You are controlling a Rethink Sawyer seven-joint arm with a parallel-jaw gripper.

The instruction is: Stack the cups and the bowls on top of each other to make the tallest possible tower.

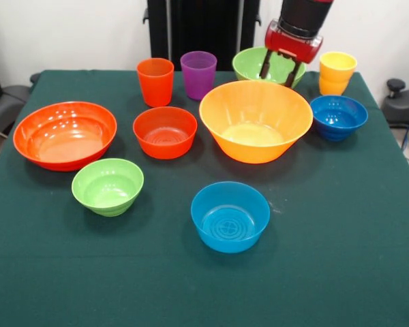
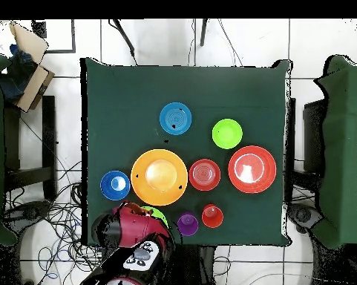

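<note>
The pincer [image 1: 277,73] hangs low over the far green bowl [image 1: 255,63], its two dark fingers [image 1: 265,68] spread fully and holding nothing; whether they touch the bowl's rim I cannot tell. That bowl sits at the desk's [image 1: 341,272] far edge, just behind the large yellow-orange bowl [image 1: 255,121].

To the right of the pincer stands the yellow stepped cup [image 1: 337,72], and nearer than that the dark blue bowl [image 1: 338,116]. To its left in the far row are the purple cup [image 1: 198,73] and the orange-red cup [image 1: 155,81], upright and close together. Nearer, the medium red-orange bowl [image 1: 165,131] lies just left of the big yellow-orange one, the large red-orange bowl [image 1: 65,134] well off to the left, the second light green bowl [image 1: 108,185] in front of that, and the light blue bowl [image 1: 230,215] nearest of all. Every piece stands alone (no tower has been started).

These look like light, stiff, glossy plastic, so likely slippery under the fingers. A bowl is probably best taken by pinching its rim wall, one finger inside and one outside; a cup could be clasped across its tapered body, higher up where it is wider. Light pieces may skid or tip if nudged.
</note>
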